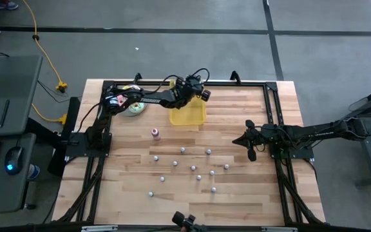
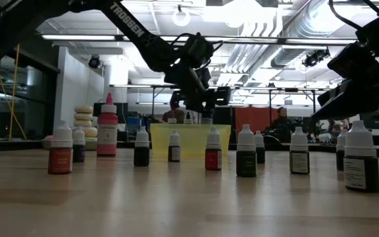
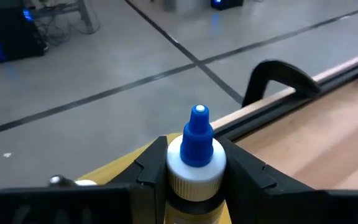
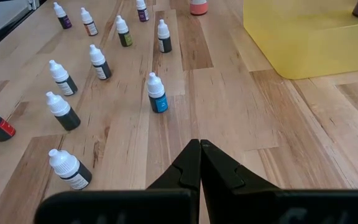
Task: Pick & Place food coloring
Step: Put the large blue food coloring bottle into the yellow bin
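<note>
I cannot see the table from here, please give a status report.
Left gripper shut on blue-tipped bottle, above yellow tray. Right gripper shut, empty, waiting at table's right. Other bottles standing mid-table. Nothing in the way.

You have one blue-tipped, white-capped dropper bottle point(image 3: 196, 155) upright, pinched in the left claw point(image 3: 194, 177). The other small white-capped bottles point(image 1: 193, 167) stand upright, scattered across the counter point(image 1: 250, 200); a taller pink one point(image 1: 155, 133) stands apart.
</note>
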`<action>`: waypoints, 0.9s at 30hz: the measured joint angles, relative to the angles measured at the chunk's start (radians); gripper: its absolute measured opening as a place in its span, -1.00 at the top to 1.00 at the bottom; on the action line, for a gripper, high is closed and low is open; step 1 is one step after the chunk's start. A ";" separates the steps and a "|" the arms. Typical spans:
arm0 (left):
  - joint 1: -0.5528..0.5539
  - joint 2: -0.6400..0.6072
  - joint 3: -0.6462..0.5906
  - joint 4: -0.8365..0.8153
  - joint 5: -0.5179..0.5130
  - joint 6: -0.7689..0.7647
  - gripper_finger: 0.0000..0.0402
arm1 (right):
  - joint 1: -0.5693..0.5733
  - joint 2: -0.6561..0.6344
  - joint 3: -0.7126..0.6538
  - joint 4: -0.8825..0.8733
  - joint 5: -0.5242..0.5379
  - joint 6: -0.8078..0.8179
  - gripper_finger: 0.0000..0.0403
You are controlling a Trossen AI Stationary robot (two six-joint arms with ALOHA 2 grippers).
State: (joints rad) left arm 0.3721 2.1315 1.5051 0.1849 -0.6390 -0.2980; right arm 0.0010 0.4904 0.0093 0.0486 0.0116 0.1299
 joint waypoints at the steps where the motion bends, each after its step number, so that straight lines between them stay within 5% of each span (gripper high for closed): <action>1: 0.000 0.000 0.000 -0.001 -0.004 -0.007 0.49 | 0.000 0.000 0.000 0.000 0.000 0.000 1.00; 20: 0.002 0.045 0.004 0.006 -0.034 -0.048 0.48 | 0.000 0.000 0.000 0.000 0.000 0.000 1.00; 27: 0.020 0.045 0.093 -0.068 -0.009 -0.050 0.48 | 0.000 0.000 0.000 0.000 0.000 0.000 1.00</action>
State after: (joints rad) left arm 0.3921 2.1769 1.5977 0.1167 -0.6478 -0.3484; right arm 0.0008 0.4908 0.0092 0.0486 0.0119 0.1299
